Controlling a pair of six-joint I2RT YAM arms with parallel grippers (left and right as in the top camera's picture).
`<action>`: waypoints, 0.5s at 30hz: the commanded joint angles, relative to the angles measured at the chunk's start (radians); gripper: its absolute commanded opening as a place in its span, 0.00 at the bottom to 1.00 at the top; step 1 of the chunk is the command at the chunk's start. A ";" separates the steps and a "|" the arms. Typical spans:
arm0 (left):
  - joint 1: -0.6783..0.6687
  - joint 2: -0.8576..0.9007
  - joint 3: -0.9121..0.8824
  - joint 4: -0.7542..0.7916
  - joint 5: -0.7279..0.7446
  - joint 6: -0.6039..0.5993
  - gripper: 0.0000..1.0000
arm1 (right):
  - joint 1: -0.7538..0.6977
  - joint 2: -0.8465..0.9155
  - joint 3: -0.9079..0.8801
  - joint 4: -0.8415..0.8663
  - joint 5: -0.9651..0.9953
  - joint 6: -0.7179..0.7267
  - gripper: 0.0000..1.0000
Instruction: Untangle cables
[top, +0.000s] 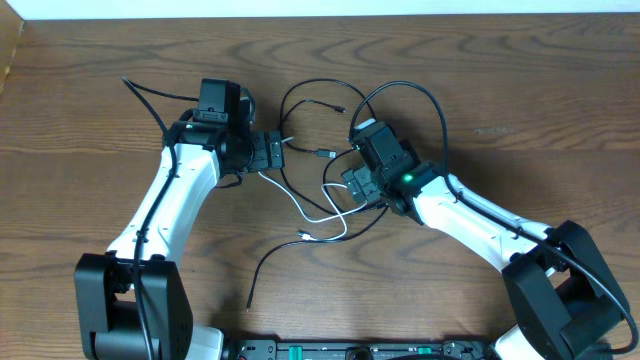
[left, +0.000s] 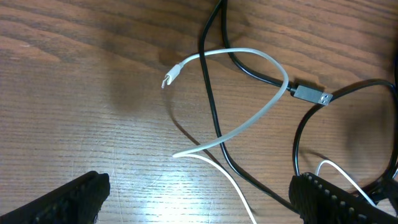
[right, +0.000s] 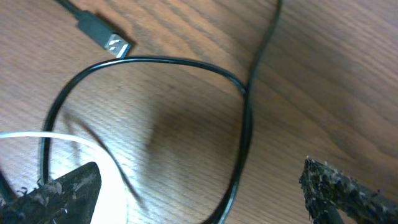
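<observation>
Noted cables (top: 318, 170) heaped mid-surface (top: 550, 80) between arms. Found white cord (left: 261, 112) crossing black cord (left: 214, 118) twice; black loop (right: 244, 124) beneath right wrist. Left fingers (left: 68, 199) wide, empty. Right fingers (right: 348, 186) wide, empty. Nothing separated; judged barely begun.
</observation>
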 joint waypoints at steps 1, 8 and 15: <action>0.003 0.004 0.007 -0.004 0.012 -0.001 0.98 | -0.001 -0.010 -0.006 -0.005 -0.057 0.019 0.99; 0.003 0.004 0.007 -0.003 0.012 -0.001 0.98 | -0.002 0.035 -0.006 0.045 -0.086 0.031 0.99; 0.003 0.004 0.007 -0.003 0.012 -0.001 0.98 | 0.001 0.048 -0.006 0.255 -0.209 0.050 0.73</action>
